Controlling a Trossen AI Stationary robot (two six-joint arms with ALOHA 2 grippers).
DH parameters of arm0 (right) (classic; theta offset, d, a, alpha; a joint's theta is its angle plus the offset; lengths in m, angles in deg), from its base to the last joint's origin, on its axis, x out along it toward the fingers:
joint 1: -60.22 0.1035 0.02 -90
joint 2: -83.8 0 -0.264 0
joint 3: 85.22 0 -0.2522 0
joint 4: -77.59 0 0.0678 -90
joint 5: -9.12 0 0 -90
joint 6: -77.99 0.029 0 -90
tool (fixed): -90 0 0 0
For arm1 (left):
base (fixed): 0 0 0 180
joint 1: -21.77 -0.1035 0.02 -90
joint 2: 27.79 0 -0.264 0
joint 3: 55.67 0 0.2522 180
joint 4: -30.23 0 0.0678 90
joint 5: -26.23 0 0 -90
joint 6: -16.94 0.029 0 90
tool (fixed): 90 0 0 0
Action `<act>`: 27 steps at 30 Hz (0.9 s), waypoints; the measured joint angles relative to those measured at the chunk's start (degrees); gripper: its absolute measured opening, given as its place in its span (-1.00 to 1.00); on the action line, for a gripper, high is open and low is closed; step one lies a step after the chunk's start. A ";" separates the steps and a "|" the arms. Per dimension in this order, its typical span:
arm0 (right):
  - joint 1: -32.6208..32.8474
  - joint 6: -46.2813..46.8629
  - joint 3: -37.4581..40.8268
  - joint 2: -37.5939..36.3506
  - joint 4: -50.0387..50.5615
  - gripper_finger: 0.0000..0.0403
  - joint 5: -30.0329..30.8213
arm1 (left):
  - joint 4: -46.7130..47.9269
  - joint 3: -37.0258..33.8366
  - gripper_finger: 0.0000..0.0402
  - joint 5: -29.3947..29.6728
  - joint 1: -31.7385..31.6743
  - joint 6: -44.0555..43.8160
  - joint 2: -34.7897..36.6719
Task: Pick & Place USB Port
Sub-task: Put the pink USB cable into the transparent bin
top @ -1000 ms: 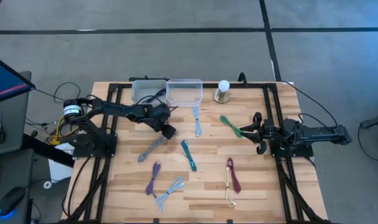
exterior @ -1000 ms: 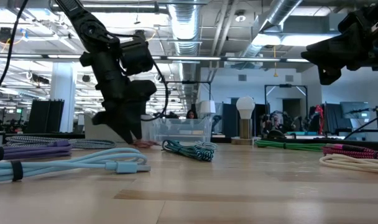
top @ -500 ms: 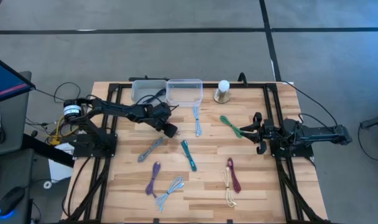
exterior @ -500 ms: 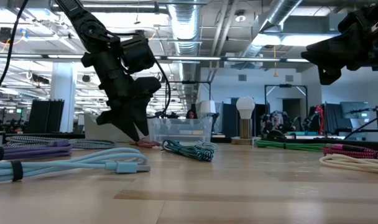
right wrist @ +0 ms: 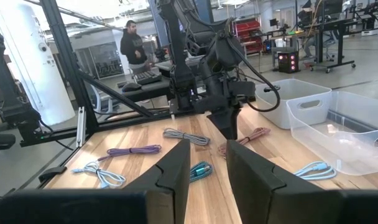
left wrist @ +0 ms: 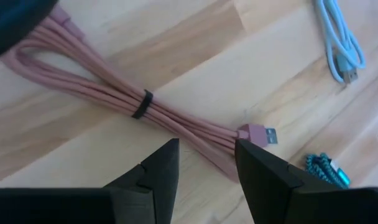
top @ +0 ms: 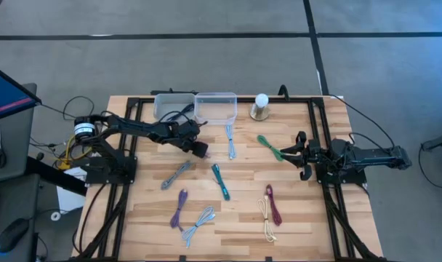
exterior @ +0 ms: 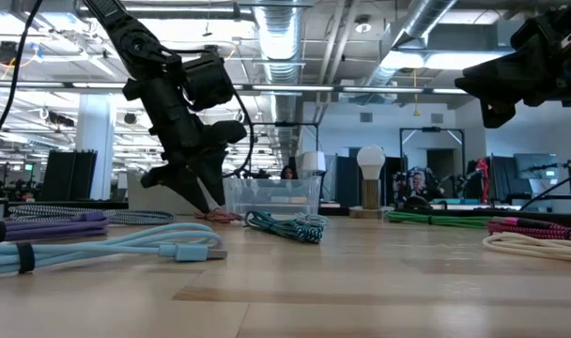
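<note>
A pink USB cable lies on the wood, coiled and bound by a black tie, with its plug at one end. In the low view the pink cable shows just below my left gripper. My left gripper is open and hovers over the bundle, one finger on each side of the strands near the plug, touching nothing. In the high view my left gripper covers the cable. My right gripper waits, open, at the table's right, beside a green cable.
A grey bin, a clear bin and a bulb-shaped object stand along the far edge. Other cables lie around: light blue, teal, grey, purple, maroon, cream. A person stands beyond the table.
My left gripper has shifted a little toward the far edge and tipped, so its fingers now slant instead of pointing almost straight down. The cables have stayed where they were.
</note>
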 joint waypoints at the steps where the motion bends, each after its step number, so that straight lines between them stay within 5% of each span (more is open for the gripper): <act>1: 0.00 -0.01 0.00 0.00 -0.02 -0.52 0.00 | 0.00 0.00 -0.22 0.01 0.00 -1.03 0.00; 19: 0.04 -0.04 0.00 0.00 0.02 -0.52 -0.27 | -1.81 0.32 -0.52 0.20 -0.20 -0.16 -6.23; 27: 0.07 -0.04 0.00 0.02 0.02 -0.52 -0.37 | -2.47 -0.22 -0.95 0.36 0.02 5.39 -2.25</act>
